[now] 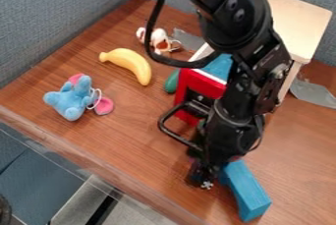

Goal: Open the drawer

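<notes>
Drawer partly hidden behind arm; gripper near blue block, can't tell how open or whether gripping.

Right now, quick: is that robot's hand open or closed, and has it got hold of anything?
Hand: down by the blue block; whether it is open or closed, or holding anything, cannot be told from here.

The top edge cuts off the arm, which hides parts of 2 things: red drawer, blue block.
</notes>
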{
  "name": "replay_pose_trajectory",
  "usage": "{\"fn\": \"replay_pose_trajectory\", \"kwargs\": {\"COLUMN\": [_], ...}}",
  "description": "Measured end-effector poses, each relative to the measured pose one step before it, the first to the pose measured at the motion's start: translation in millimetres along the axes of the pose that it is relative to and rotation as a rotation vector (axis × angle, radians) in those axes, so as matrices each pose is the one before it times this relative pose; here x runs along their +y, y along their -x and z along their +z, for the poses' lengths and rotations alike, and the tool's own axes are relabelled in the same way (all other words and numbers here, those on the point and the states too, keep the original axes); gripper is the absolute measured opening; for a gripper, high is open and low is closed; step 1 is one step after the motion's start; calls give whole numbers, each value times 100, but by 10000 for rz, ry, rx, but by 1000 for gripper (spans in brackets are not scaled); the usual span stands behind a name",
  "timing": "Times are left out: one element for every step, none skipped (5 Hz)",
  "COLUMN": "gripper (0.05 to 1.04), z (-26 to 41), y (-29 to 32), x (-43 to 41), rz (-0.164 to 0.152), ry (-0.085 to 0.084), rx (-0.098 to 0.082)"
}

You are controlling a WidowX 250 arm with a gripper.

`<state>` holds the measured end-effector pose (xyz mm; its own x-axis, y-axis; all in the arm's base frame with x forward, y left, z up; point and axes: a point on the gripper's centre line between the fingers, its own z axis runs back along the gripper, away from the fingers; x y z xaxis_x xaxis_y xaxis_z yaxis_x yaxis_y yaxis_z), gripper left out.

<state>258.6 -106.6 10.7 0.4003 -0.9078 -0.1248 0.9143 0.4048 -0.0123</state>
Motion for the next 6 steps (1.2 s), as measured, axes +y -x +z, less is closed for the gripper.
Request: {"fn": "replay_pose_trajectory", "kwargs": {"gripper": [1007,1002,999,999,999,999], "z": [546,2182,1842,2155,3283,2375], "y": [21,206,378,712,1408,1628], "x": [339,728,-40,-15,-17,523], "rz": [282,310,403,1207,2369,2253], "ry": [185,-271,-24,-24,-48,197], "rx": [-53,-492,-305,-15,268,494]}}
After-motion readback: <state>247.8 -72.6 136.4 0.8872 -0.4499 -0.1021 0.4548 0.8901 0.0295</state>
